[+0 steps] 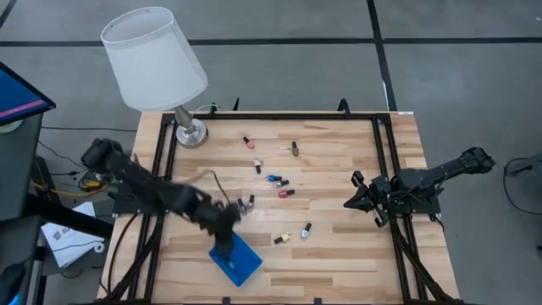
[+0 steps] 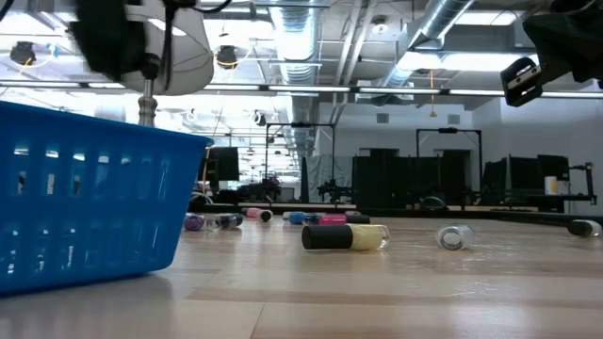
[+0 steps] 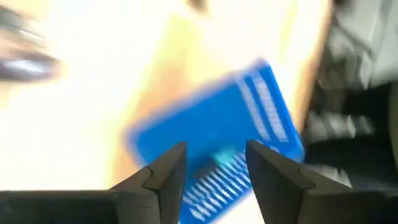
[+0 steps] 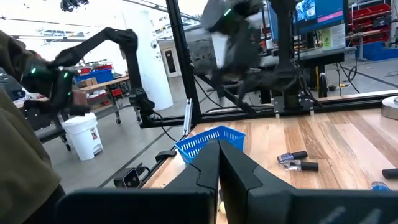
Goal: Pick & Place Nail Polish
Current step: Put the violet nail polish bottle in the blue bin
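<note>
Several tiny nail polish bottles lie scattered on the wooden table, among them a red one [image 1: 286,193], a blue one [image 1: 273,179] and a yellow one [image 1: 282,239], which also shows lying on its side in the low view [image 2: 344,237]. My left gripper [image 3: 214,171] is open above the square blue tray [image 1: 241,263], with nothing between its fingers. A small teal blur [image 3: 222,156] shows over the tray; I cannot tell what it is. My right gripper [image 4: 219,171] is shut and empty, waiting near the table's right edge [image 1: 356,200].
A lamp with a white shade [image 1: 155,59] stands on its metal base [image 1: 190,132] at the far left corner. The blue tray [image 2: 85,198] sits near the front edge, left of centre. Black frame rails [image 1: 385,161] run along the table's sides.
</note>
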Robot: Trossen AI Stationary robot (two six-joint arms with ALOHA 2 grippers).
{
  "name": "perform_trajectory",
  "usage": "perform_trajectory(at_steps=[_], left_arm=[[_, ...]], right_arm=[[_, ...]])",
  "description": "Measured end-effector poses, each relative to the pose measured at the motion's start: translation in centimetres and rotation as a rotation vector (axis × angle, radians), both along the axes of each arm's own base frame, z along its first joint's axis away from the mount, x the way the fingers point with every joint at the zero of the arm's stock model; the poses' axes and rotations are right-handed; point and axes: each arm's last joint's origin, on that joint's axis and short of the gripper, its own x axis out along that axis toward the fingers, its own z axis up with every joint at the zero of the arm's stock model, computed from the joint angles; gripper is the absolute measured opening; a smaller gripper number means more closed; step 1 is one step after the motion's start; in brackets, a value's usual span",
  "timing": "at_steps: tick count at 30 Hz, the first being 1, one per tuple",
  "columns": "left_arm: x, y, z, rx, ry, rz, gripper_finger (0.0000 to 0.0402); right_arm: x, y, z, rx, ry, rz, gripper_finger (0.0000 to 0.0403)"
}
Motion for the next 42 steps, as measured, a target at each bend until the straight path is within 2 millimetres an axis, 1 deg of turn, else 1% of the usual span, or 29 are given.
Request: perform_trajectory(at_steps=[1, 3, 5, 8, 10, 13, 17, 20, 25, 28, 31, 38, 42], left_arm=[[0.0, 1.1, 0.8, 0.028, -0.042, 0.030, 0.0162], [-0.2, 3.0, 2.0, 0.097, -0.117, 0.018, 0.0162], [-0.2, 4.6, 2.8, 0.183, -0.159, -0.060, 0.0163], [0.0, 6.9, 3.0, 0.295, -0.179, -0.193, 0.0163], [0.3, 8.6, 2.9, 0.318, -0.179, -0.258, 0.0164], [1.1, 10.5, 1.8, 0.344, -0.150, -0.374, 0.0168], [2.1, 12.0, 0.1, 0.376, -0.118, -0.531, 0.0171], [2.9, 12.4, -1.4, 0.397, -0.072, -0.627, 0.0173], [3.8, 12.5, -3.8, 0.417, -0.015, -0.769, 0.0173], [3.7, 12.4, -5.3, 0.405, 0.012, -0.848, 0.0173], [3.2, 12.4, -6.5, 0.408, 0.032, -0.911, 0.0172], [2.3, 12.3, -8.4, 0.444, 0.020, -1.022, 0.0172], [2.5, 12.3, -8.8, 0.484, -0.032, -1.035, 0.0172]], right_arm=[[0.0, 0.0, 0.0, 0.000, 0.000, 0.000, 0.0000], [0.0, 0.0, 0.0, 0.000, -0.001, 0.000, 0.0000], [0.0, 0.0, 0.0, 0.000, -0.001, 0.000, 0.0000], [0.0, 0.0, 0.0, 0.000, -0.001, -0.001, 0.0000], [0.0, 0.0, 0.0, 0.000, 0.000, -0.001, 0.0000], [0.0, 0.0, 0.0, 0.000, -0.001, 0.000, 0.0000], [0.0, 0.0, 0.0, 0.000, 0.000, 0.000, 0.0000], [0.0, 0.0, 0.0, 0.000, 0.000, 0.000, 0.0000], [0.0, 0.0, 0.0, 0.000, 0.000, -0.001, 0.0000], [0.0, 0.0, 0.0, 0.000, 0.001, 0.000, 0.0000], [0.0, 0.0, 0.0, 0.000, 0.001, 0.000, 0.0000], [0.0, 0.0, 0.0, 0.000, 0.000, 0.000, 0.0000], [0.0, 0.0, 0.0, 0.000, 0.000, -0.001, 0.0000]])
